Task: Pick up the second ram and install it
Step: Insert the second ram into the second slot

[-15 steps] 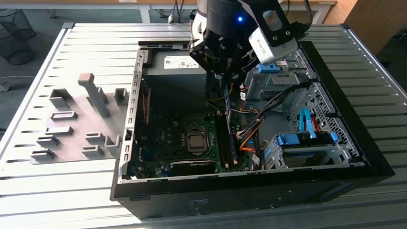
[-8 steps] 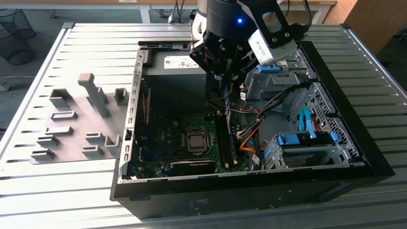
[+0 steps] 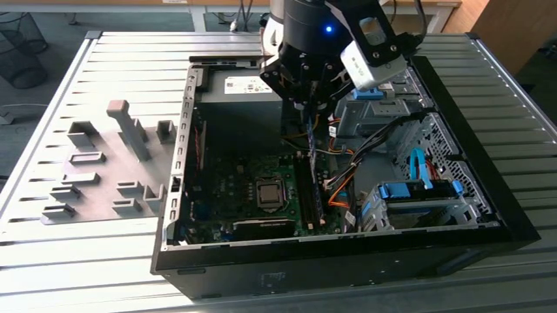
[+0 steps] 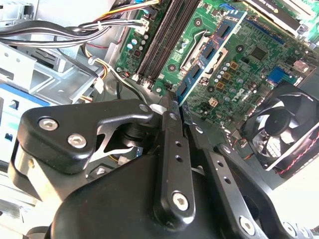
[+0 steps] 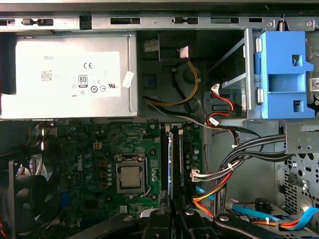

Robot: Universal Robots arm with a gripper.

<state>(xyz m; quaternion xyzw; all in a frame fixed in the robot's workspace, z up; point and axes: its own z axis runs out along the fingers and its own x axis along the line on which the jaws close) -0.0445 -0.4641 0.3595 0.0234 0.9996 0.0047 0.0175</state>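
Exterior view is showing the claw [image 3: 304, 104] hanging over the far half of the open case [image 3: 487, 195], which is lying on the slatted desk [image 3: 78, 261]. In the second wrist view the claw [image 4: 178, 105] is pinching the ram [image 4: 212, 50] by one end, fingers [image 4: 169, 144] pressing together on it. The blue stick is reaching away from the tips above the motherboard [image 4: 244, 64], near the slots [image 4: 162, 40] and apart from the fan [image 4: 284, 129]. In the first wrist view the ram [image 5: 180, 159] is showing edge-on over the slots, to the right of the socket [image 5: 130, 177]. Grey holders [image 3: 96, 176] are sitting on the desk at the exterior view's left.
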